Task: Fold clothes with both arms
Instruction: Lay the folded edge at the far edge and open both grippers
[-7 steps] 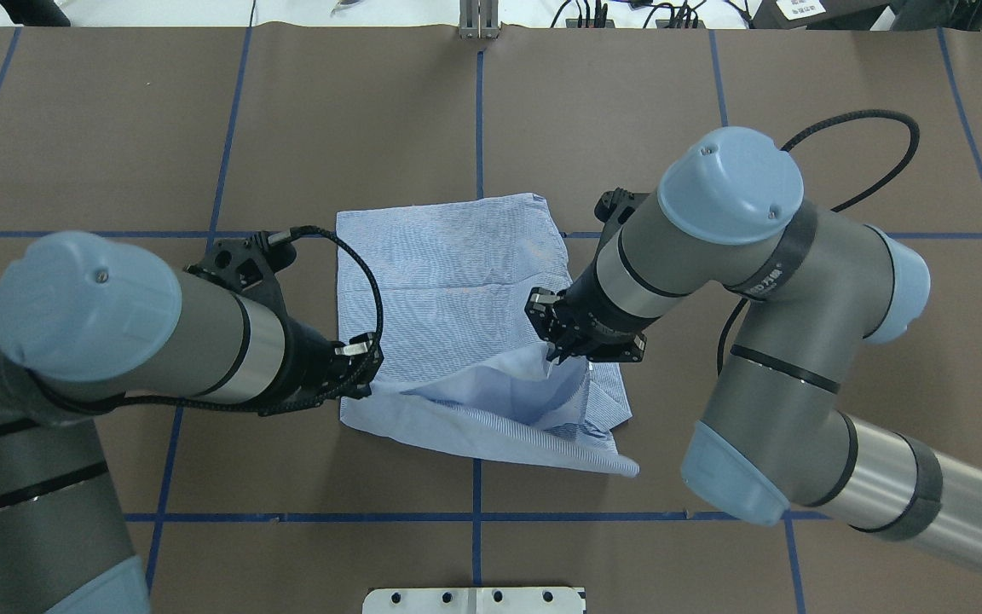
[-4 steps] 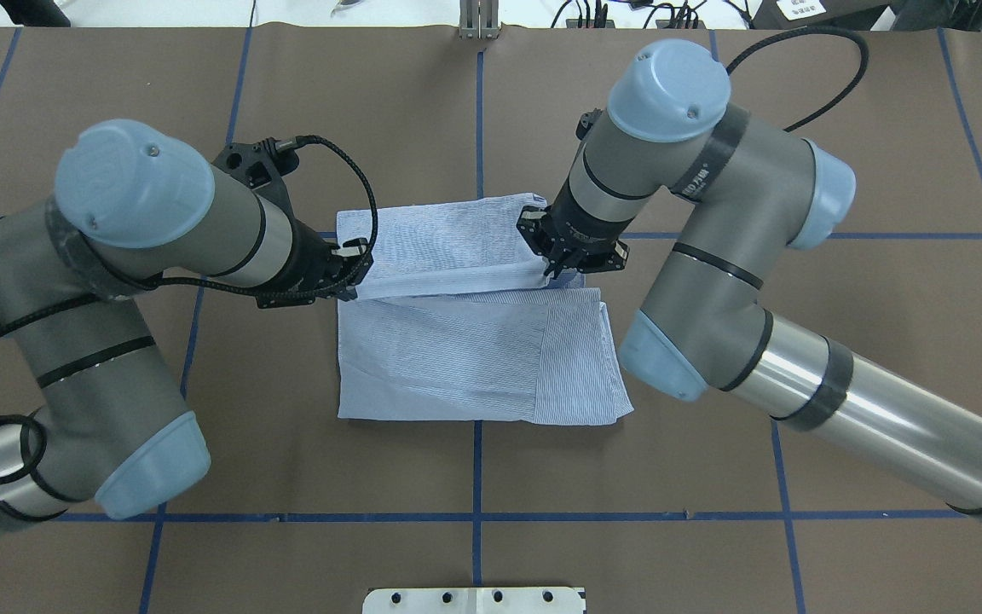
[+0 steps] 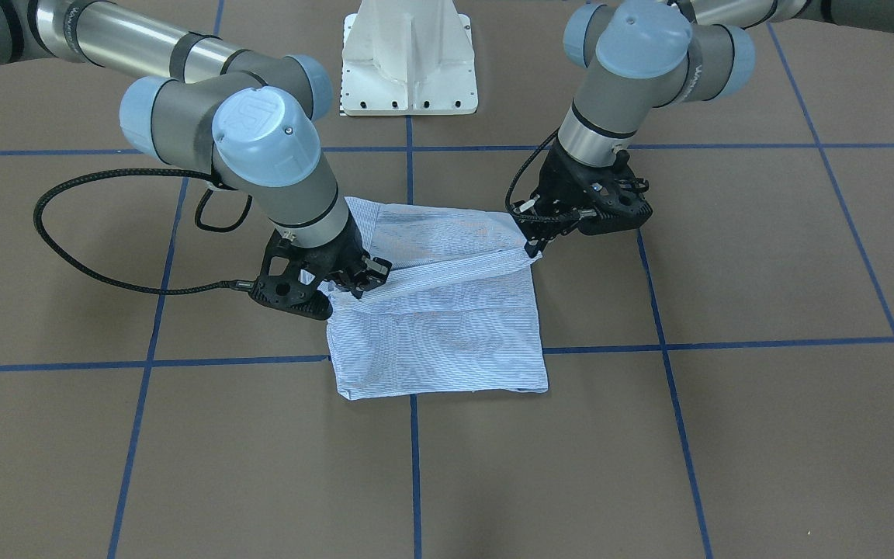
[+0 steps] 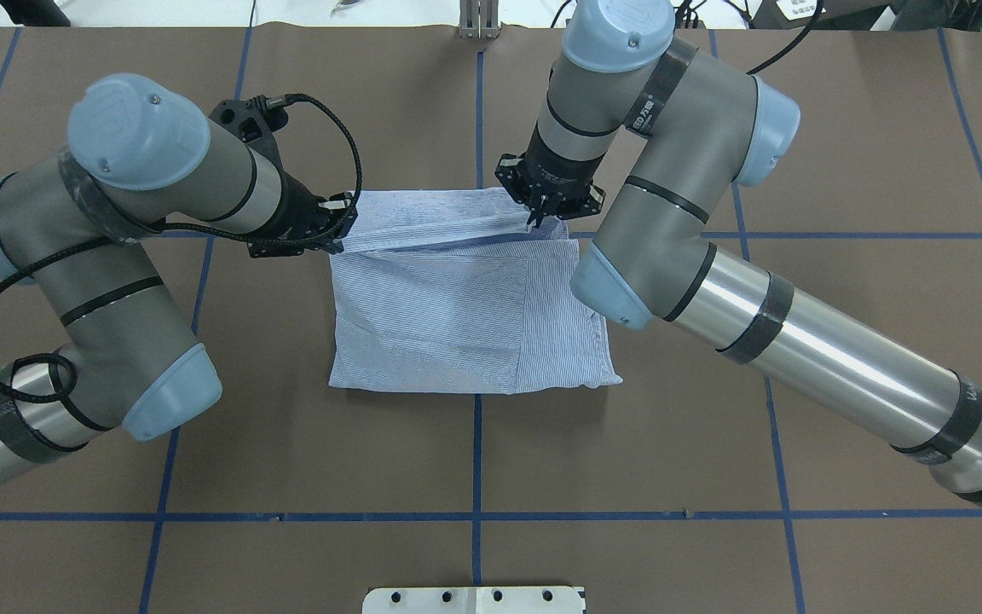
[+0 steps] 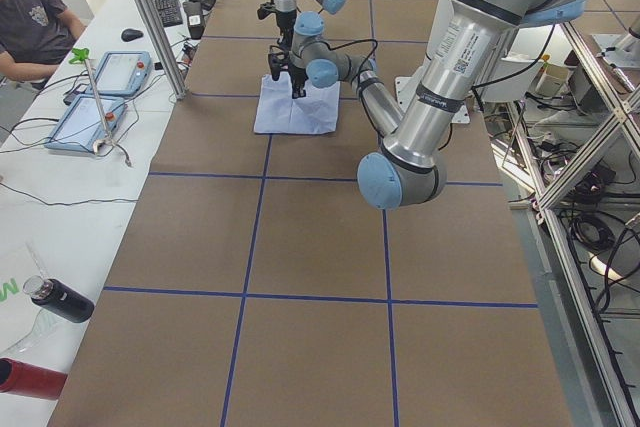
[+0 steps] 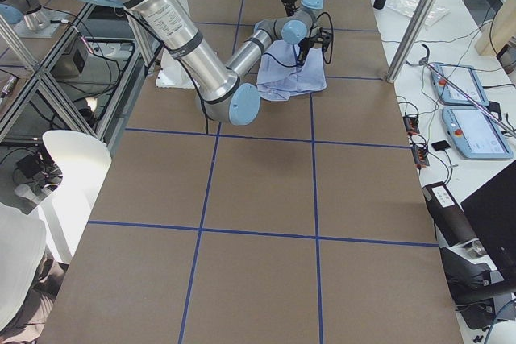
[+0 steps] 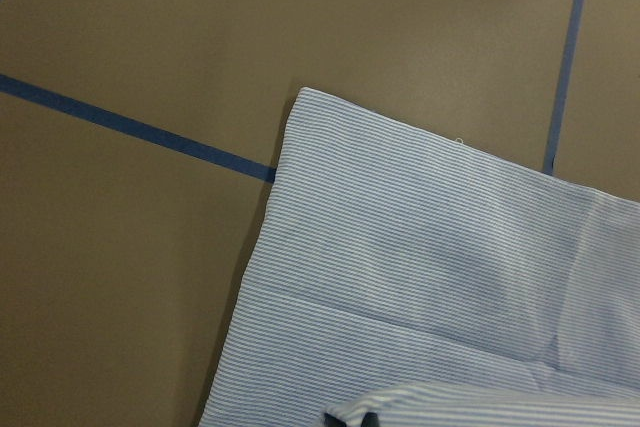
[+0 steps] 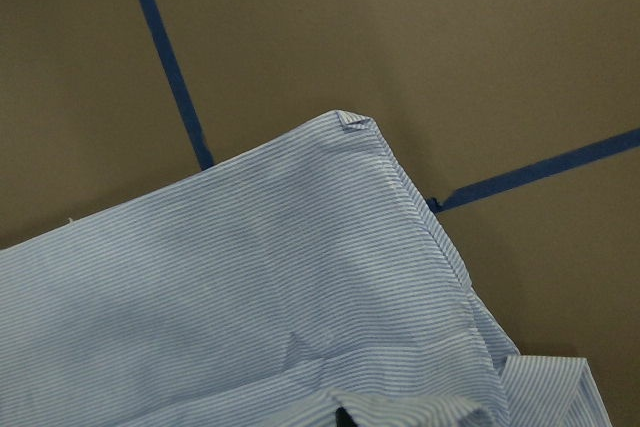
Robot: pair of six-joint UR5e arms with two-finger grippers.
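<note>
Overhead exterior view shows the striped shirt point(image 4: 457, 315) flat in the middle of the brown table point(image 4: 286, 443). A second ago its near edge was held up high. Now my left gripper point(image 4: 339, 223) and right gripper point(image 4: 542, 217), both pinched tight on that edge, have carried it over to the far side. The fold looks almost done. I see nothing in the way; cables point(image 4: 593, 12) lie farther off.

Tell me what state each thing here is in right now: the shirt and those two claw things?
shirt: folded to a rectangle, lying on the table, with one edge lifted and stretched above its far part.
left gripper: shut on the left end of the lifted edge.
right gripper: shut on the right end of the lifted edge.
</note>
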